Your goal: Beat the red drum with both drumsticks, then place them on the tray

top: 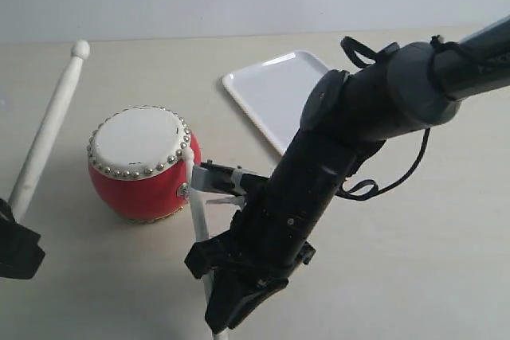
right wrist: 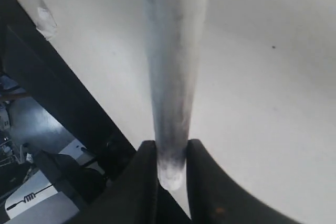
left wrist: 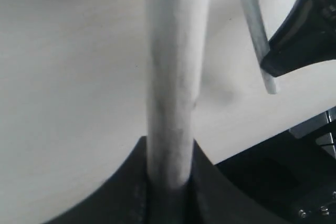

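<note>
While drumsticks (top: 48, 129) slim, pale, drum (top: 139, 189) rnd, glossy.

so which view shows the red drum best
exterior view: the red drum shows nearly whole, white skin, gold studs, red side, with the right drumstick tip at its rim. neither wrist view shows any of the drum: the left is filled by the left drumstick, the right by its own stick

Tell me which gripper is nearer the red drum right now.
Right. The right gripper sits just beside the red drum, its drumstick tip by the rim; the left gripper stands farther off on the other side.
</note>
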Action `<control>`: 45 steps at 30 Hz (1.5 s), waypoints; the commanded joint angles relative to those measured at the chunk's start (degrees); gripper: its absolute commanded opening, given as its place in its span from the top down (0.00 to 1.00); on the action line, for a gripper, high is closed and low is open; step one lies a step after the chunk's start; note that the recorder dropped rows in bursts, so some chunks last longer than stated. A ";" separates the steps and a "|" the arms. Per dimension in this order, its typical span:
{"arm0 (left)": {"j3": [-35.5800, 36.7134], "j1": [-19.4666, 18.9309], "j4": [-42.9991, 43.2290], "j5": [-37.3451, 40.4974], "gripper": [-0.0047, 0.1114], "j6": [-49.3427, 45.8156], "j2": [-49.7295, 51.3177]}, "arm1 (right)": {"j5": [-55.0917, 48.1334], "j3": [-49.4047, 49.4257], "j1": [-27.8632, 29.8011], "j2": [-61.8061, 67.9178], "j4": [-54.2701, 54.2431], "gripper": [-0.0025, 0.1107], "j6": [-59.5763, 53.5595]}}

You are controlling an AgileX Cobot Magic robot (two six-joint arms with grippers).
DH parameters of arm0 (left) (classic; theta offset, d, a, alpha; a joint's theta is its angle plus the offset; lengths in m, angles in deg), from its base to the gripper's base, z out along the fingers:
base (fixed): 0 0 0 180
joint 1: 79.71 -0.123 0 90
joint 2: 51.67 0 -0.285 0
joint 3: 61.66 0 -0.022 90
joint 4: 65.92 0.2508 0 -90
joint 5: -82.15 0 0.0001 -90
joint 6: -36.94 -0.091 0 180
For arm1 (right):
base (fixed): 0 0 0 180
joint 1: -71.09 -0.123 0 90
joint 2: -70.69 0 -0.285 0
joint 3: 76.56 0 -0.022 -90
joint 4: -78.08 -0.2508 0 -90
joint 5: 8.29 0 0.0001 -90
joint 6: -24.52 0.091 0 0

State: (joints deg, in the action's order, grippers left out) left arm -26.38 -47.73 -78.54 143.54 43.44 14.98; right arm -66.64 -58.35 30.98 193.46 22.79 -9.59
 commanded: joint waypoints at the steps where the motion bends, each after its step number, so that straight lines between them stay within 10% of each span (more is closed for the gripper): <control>1: -0.22 -0.05 0.31 -0.84 0.96 -0.11 -4.18 | -1.67 -0.23 -0.18 -3.16 -1.99 0.98 -0.93; 15: 5.74 -0.05 1.36 -7.49 0.96 -1.10 25.42 | 5.51 -0.23 -0.18 -32.87 -2.69 0.98 -0.21; 27: 0.50 -0.05 -0.99 -4.63 0.96 -1.51 2.89 | -2.60 -4.72 -1.25 0.76 -1.85 0.98 -3.18; 45: 0.50 -0.05 1.64 -5.83 0.96 -1.51 -1.23 | -0.83 -6.00 -1.25 -26.54 14.69 0.98 10.93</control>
State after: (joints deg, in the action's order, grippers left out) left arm -25.52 -47.73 -76.94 138.40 41.93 14.09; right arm -68.14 -64.05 29.79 168.60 33.08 -1.83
